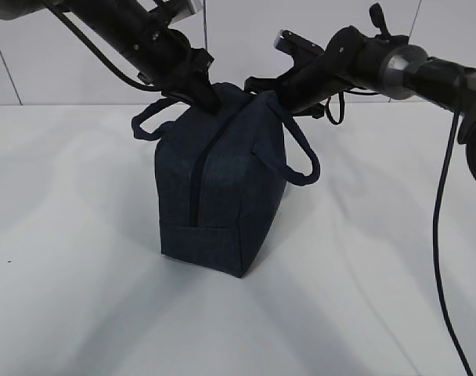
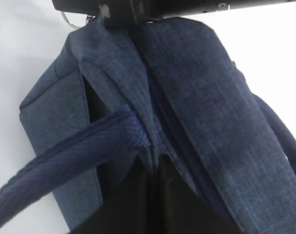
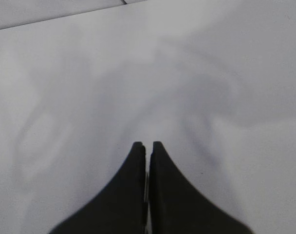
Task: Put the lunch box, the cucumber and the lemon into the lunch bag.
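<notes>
One dark navy boxy fabric lunch bag stood on the white bench, and it was the only object on that surface; two black robot arms reached in from above, one from each side. The bag carried two navy loop handles, one drooping on the side of the left arm and the other hanging down on the side of the right arm. A single dark zipper line ran down the bag's near end panel and looked drawn shut there. The left fingers were pressed together on the fabric at the top ridge of the bag, right beside the zipper seam, with one woven handle strap crossing just in front of them. At the far end of the bag from those fingers a small silver ring showed under dark hardware. The right fingers were together with only a hairline gap, holding nothing, and past their tips lay only bare shadowed bench. In the exterior view the right arm's end sat at the bag's top, near the second handle. The bench was smooth and matte white, backed by a pale wall with thin dark seams. The bag's inside could not be seen.
</notes>
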